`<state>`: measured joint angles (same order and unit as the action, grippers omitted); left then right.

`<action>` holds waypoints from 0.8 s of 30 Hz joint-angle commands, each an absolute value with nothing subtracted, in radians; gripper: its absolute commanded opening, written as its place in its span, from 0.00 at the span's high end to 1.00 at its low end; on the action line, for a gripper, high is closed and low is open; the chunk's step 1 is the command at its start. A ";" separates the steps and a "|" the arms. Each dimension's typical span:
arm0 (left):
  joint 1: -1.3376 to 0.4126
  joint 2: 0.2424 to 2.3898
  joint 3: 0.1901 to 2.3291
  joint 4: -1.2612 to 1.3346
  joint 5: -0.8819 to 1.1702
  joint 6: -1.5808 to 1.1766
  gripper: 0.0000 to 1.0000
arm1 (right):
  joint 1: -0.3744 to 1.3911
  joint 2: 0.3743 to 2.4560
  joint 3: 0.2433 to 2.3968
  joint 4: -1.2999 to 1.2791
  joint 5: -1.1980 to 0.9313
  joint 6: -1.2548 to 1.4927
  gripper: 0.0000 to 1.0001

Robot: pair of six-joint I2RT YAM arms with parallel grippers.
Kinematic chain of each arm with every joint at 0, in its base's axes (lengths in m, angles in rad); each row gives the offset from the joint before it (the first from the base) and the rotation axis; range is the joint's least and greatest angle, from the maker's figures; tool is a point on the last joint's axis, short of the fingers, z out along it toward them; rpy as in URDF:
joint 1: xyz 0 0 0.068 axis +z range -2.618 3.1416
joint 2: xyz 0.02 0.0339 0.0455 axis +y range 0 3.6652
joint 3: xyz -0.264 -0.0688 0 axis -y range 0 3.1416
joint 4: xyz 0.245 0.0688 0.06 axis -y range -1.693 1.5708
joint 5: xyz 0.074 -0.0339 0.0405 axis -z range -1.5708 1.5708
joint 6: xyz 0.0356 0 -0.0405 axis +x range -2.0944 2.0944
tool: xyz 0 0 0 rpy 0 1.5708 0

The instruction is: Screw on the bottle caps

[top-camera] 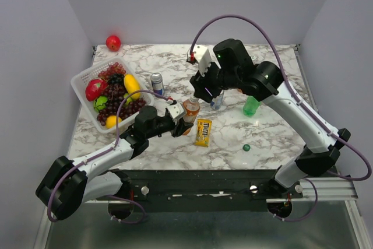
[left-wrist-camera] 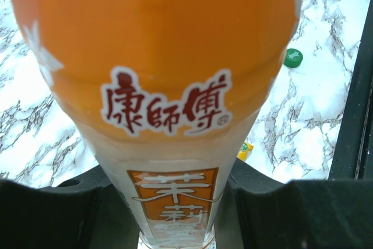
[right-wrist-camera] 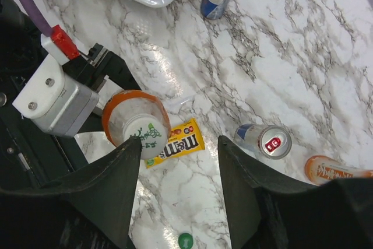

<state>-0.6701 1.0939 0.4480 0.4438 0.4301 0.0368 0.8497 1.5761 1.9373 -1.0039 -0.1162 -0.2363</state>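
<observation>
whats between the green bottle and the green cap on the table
Nothing. In the top view, only bare marble table runs from the green bottle to the green cap.

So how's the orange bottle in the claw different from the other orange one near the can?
The held bottle stands upright; the other bottle seems to lie on its side. The left gripper clamps the held bottle; the other bottle rests free on the table. The held bottle shows a white top; the other bottle's top cannot be made out. Both wear orange labels.
</observation>
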 commanded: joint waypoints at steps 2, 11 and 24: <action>-0.678 1.083 0.454 0.485 0.425 0.017 1.00 | 0.851 1.539 1.899 -1.008 -0.107 -0.249 0.38; -0.678 1.094 0.471 0.473 0.472 0.057 1.00 | 0.850 1.561 1.893 -1.017 -0.138 -0.252 0.38; -0.678 1.088 0.459 0.462 0.456 0.061 1.00 | 0.856 1.591 1.971 -1.072 -0.166 -0.238 0.39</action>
<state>-0.6701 1.0962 0.4480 0.4206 0.4385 0.0418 0.8501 1.5620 1.9007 -1.0023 -0.1581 -0.2367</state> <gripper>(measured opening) 0.501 0.612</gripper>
